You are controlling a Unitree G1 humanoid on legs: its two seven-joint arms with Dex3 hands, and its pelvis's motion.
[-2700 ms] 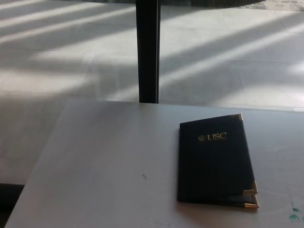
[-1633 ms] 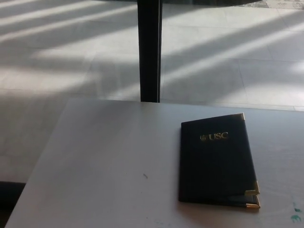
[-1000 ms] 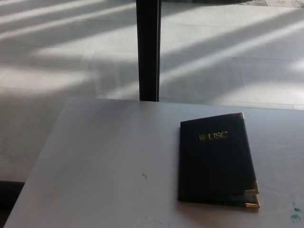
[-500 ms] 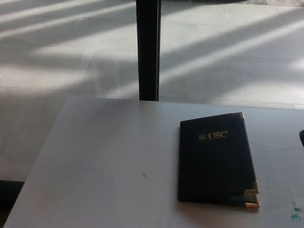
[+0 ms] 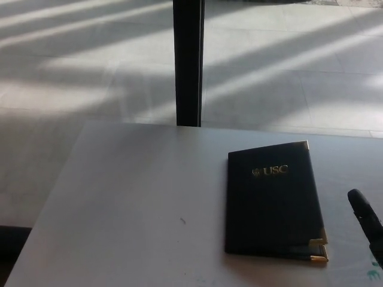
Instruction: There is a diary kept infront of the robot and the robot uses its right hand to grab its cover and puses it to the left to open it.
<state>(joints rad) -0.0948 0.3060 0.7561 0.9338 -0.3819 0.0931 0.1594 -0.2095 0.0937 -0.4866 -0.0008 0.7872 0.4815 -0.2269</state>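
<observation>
One diary (image 5: 272,203), dark, closed, gold "USC" lettering on cover, gold corner caps; flat on grey table (image 5: 131,203), toward right edge, near front. One right hand (image 5: 366,226), only a black finger in view at right edge of table, just beside diary, apart from it; finger spread and hold impossible to tell. Dark post (image 5: 188,63) beyond far edge.
</observation>
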